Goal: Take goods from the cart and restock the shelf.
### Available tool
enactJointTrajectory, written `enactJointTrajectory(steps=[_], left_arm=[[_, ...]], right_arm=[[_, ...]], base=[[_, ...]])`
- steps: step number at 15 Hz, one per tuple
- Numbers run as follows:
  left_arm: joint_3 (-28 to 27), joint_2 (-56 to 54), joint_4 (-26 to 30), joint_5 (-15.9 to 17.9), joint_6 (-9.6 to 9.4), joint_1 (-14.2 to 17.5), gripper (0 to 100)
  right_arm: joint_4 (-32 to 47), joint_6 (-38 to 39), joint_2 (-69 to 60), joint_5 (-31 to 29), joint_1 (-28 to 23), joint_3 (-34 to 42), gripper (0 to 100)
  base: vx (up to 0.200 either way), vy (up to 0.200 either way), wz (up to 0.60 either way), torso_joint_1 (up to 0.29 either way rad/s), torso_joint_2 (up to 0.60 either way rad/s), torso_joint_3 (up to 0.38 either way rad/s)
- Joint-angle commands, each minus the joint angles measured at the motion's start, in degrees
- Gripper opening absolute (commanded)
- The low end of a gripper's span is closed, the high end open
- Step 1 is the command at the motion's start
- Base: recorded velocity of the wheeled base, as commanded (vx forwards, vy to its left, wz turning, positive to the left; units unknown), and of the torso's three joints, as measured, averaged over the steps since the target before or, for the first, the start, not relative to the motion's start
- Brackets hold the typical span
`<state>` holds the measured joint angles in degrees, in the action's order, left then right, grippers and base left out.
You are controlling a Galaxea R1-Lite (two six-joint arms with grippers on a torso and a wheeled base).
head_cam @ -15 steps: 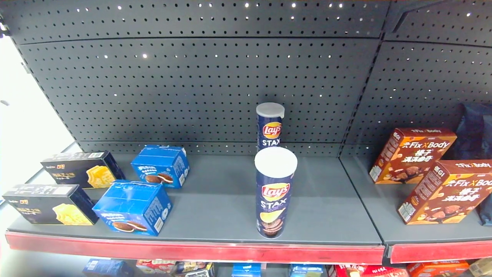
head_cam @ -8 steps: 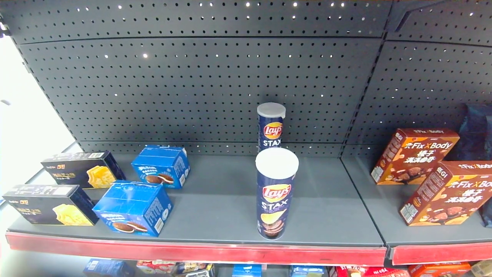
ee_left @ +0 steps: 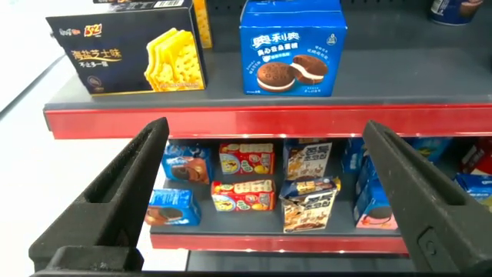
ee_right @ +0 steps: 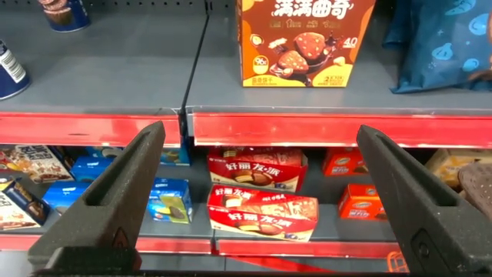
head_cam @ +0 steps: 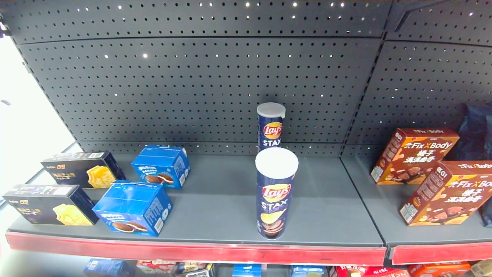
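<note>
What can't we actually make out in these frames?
Rear chip can: lower half hidden behind the front chip can, head view.
Dark blue bag: cut off by the right edge, head view.
Lower-shelf goods: cropped by the bottom edge, head view; too little shows to identify them.
Brown snack box: top cut off by the picture's edge, right wrist view.

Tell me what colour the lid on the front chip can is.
White lid, on a dark blue front chip can. The head view shows it best.
</note>
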<state>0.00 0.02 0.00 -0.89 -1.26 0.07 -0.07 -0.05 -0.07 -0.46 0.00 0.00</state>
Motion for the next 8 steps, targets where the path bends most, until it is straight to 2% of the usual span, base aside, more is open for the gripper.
enactJointTrajectory(steps=[1,2,3,8], left_arm=[[0.0,-0.02,0.0,0.1,0.03,0.01,100],[0.0,-0.02,0.0,0.01,0.03,0.1,100],[0.0,-0.02,0.0,0.01,0.03,0.01,100],[0.0,-0.02,0.0,0.1,0.03,0.01,100]], right_arm=[[-0.01,-0.04,0.07,0.02,0.0,0.0,100],[-0.01,-0.04,0.07,0.02,0.0,0.0,100],[-0.01,-0.04,0.07,0.02,0.0,0.0,100],[-0.01,-0.04,0.07,0.02,0.0,0.0,100]], base=[[0.0,0.0,0.0,0.0,0.0,0.0],[0.0,0.0,0.0,0.0,0.0,0.0],[0.0,0.0,-0.6,-0.002,0.0,0.002],[0.0,0.0,0.0,0.0,0.0,0.0]])
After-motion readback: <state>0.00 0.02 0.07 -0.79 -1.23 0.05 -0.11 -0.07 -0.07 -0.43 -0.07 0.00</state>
